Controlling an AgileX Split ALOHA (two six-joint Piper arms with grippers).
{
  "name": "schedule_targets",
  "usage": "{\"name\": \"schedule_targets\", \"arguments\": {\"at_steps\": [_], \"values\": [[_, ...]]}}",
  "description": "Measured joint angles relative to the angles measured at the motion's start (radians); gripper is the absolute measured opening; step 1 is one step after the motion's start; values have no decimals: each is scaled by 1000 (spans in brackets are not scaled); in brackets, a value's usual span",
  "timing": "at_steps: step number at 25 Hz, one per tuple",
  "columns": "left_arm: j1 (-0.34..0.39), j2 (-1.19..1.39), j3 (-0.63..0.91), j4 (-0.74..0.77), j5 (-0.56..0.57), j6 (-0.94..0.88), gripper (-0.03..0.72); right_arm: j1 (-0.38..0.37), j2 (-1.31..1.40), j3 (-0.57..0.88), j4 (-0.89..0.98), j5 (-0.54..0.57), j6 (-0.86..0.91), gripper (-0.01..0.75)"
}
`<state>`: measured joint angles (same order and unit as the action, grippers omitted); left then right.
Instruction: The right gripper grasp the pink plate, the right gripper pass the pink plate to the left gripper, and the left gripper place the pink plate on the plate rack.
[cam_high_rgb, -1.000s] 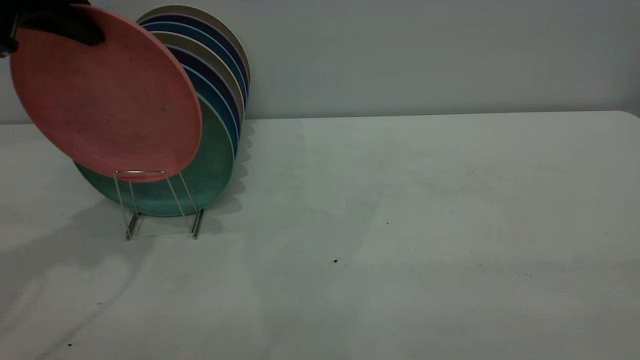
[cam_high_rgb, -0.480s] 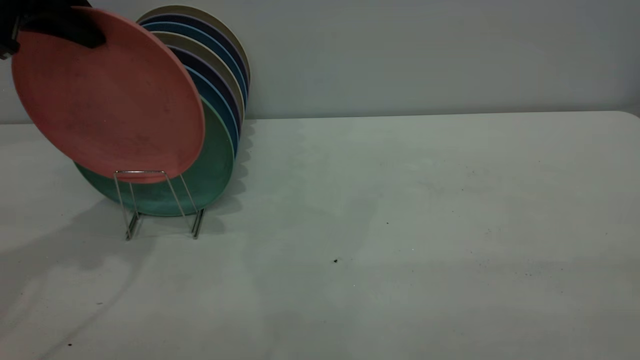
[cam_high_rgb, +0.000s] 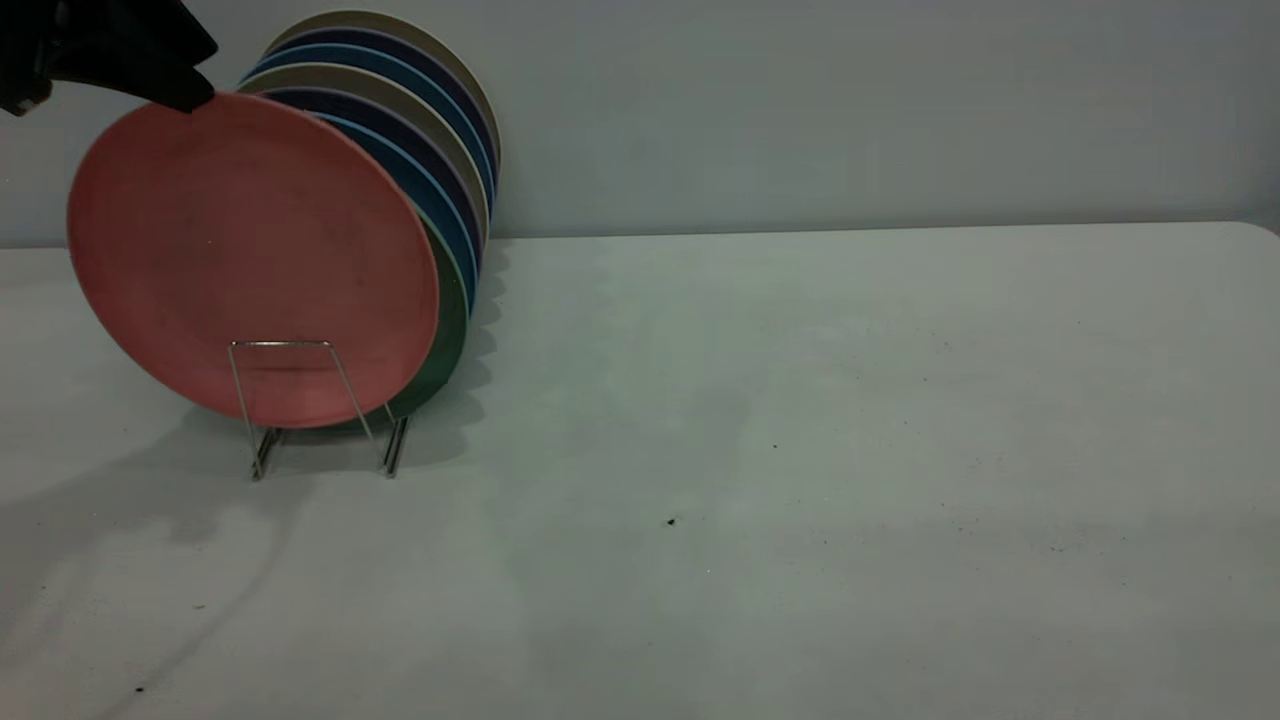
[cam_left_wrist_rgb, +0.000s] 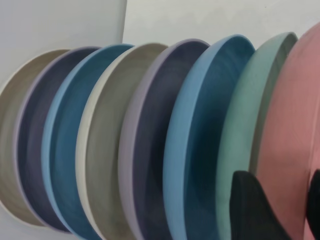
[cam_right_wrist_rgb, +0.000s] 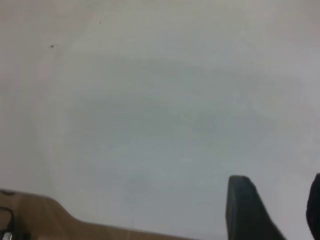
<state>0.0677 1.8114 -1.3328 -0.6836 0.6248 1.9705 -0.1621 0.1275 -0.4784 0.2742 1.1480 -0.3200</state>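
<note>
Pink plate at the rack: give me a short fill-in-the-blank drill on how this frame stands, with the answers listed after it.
1. The pink plate is still dropping in on edge at the ____ of the row of plates in the plate rack.
2. The plate right behind it is ____ in colour.
3. The left gripper is at the pink plate's ____ edge.
4. The right gripper, fingers apart, holds ____ above the bare table.

Missing words: front; green; top; nothing

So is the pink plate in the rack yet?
Not fully: the pink plate is still dropping in behind the plate rack front loop, the left gripper at its rim.
</note>
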Motion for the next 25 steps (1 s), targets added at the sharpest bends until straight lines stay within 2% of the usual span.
{"name": "schedule_targets", "arguments": {"at_steps": [6,17,21,25], "values": [[0,0,0,-1,0,-15,337,0,0,0,0,0,0,318],[0,-53,0,-1,-3,-173,337,0,0,0,0,0,0,311],[0,-141,0,-1,-1,-293,338,0,0,1,-1,0,1,311],[0,-257,0,-1,53,-543,338,0,0,1,-31,-1,42,311]]}}
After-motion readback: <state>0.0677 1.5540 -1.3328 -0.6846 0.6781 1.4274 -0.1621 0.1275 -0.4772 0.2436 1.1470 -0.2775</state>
